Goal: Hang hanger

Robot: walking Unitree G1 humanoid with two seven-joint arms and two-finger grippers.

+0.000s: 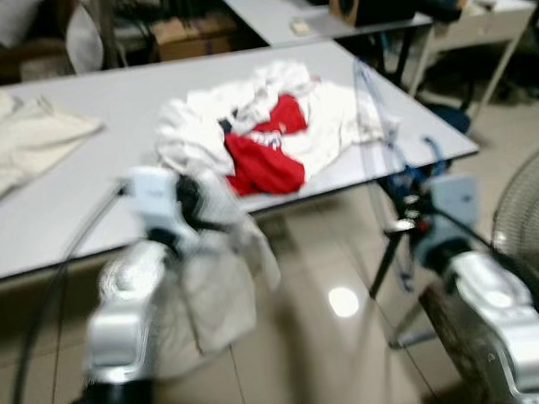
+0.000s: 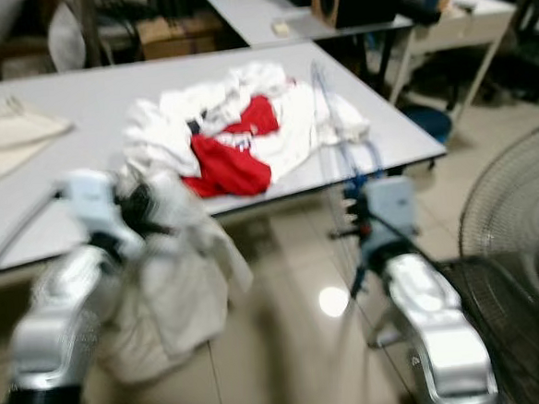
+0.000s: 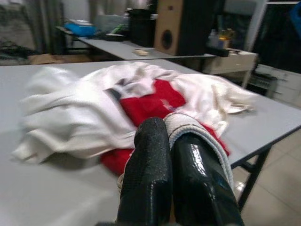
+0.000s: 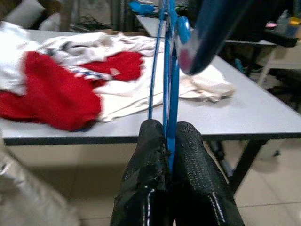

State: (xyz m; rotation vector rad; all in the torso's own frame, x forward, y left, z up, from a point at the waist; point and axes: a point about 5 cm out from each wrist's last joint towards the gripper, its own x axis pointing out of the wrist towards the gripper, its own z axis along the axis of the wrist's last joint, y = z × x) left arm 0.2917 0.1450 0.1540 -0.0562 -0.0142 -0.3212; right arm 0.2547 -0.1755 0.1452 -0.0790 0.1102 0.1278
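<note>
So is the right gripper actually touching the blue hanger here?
Touching. In the right wrist view the right gripper has its two black fingers shut on the blue hanger, whose wire runs up from between them.

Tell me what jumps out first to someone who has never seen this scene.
The heap of white and red clothes on the grey table catches the eye first. In front of the table, the left gripper is shut on a pale garment hanging toward the floor, and the right gripper is shut on a thin blue hanger held upright. A standing fan sits at the robot's right.
</note>
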